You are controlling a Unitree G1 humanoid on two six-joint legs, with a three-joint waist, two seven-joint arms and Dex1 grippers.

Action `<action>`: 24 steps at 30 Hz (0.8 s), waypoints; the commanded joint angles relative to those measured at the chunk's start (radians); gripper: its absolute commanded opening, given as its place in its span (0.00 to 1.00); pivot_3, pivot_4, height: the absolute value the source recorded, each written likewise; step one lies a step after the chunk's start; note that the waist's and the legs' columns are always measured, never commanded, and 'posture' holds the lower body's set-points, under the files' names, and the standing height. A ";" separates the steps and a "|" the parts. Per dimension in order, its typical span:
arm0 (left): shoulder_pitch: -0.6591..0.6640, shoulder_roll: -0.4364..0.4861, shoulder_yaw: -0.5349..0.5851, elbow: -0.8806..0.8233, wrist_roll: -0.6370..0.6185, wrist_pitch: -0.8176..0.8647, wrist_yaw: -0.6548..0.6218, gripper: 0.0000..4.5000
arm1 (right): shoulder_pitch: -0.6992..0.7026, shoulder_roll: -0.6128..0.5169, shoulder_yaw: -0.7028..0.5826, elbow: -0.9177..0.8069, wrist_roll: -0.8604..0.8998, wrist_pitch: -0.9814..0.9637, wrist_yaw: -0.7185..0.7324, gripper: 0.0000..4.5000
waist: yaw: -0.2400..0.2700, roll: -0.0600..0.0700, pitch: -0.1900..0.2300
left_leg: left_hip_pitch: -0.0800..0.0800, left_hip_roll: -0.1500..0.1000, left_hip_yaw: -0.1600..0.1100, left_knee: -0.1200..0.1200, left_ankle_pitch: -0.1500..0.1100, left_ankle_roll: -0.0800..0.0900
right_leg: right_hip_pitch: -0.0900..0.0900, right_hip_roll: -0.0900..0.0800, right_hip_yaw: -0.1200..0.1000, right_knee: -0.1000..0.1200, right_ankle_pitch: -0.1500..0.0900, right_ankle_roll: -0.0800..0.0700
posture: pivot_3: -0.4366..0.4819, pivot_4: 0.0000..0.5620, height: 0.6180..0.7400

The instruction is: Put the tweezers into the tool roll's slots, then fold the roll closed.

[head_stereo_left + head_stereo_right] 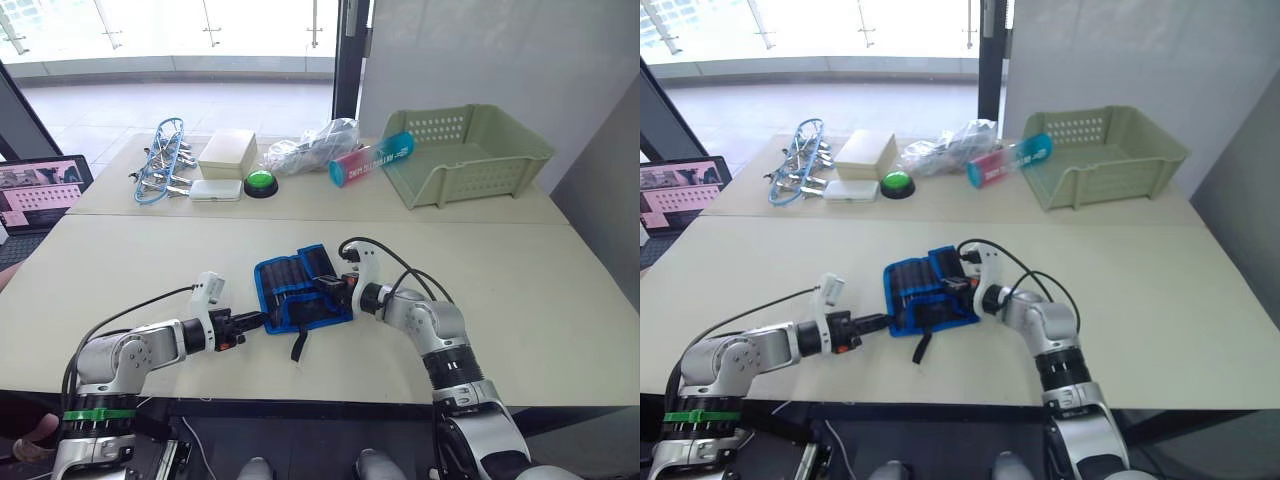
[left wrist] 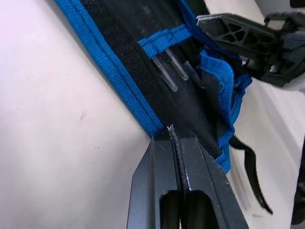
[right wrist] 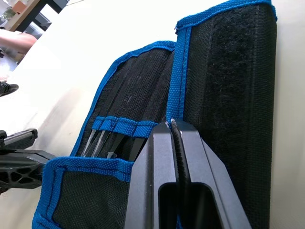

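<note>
While the right gripper pinches the tool roll [image 1: 300, 288] at the table's [image 1: 560, 300] near middle, you are in the folding step.
With the tweezers [image 3: 102, 141] seated in the slots [image 3: 125, 127], the left gripper [image 2: 177, 138] looks shut just over the roll's blue-edged corner and the right gripper [image 3: 172, 125] shut on the inner blue seam. Judging from this, you next need to carry one flap over the other without dragging the roll. Head views give you the overall layout and the trailing strap [image 1: 298, 345]; only the wrist views reveal the tweezer tips and the pinch.
</note>
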 commanded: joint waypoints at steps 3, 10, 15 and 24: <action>-0.038 -0.106 0.100 0.048 -0.073 0.111 0.117 0.00 | 0.032 -0.018 -0.021 0.001 -0.031 0.008 -0.044 0.00 | 0.007 0.000 0.000 | 0.000 0.000 0.000 0.000 0.000 0.000 | 0.001 0.000 0.000 -0.001 0.000 0.000 | 0.48 0.27 1.00; -0.041 -0.111 0.255 0.055 -0.184 0.208 0.152 0.00 | 0.035 -0.017 -0.028 -0.015 -0.031 0.008 -0.062 0.00 | 0.014 0.000 0.000 | 0.001 0.000 0.000 0.000 0.000 0.000 | 0.002 0.000 0.000 -0.002 0.000 0.000 | 0.48 0.27 1.00; -0.071 -0.054 0.359 0.086 -0.268 0.307 0.168 0.41 | 0.040 -0.013 -0.029 -0.030 -0.026 0.017 -0.070 0.00 | 0.018 0.000 0.000 | 0.000 0.000 0.000 -0.001 0.000 0.000 | 0.001 0.000 0.000 -0.002 0.000 0.000 | 0.48 0.27 1.00; -0.054 -0.014 0.323 0.102 -0.249 0.408 0.183 0.77 | 0.034 -0.009 -0.025 -0.030 -0.026 0.016 -0.078 0.00 | 0.020 0.000 0.000 | 0.001 0.000 0.000 -0.001 0.000 -0.001 | 0.001 0.000 0.000 -0.002 0.000 0.000 | 0.48 0.27 1.00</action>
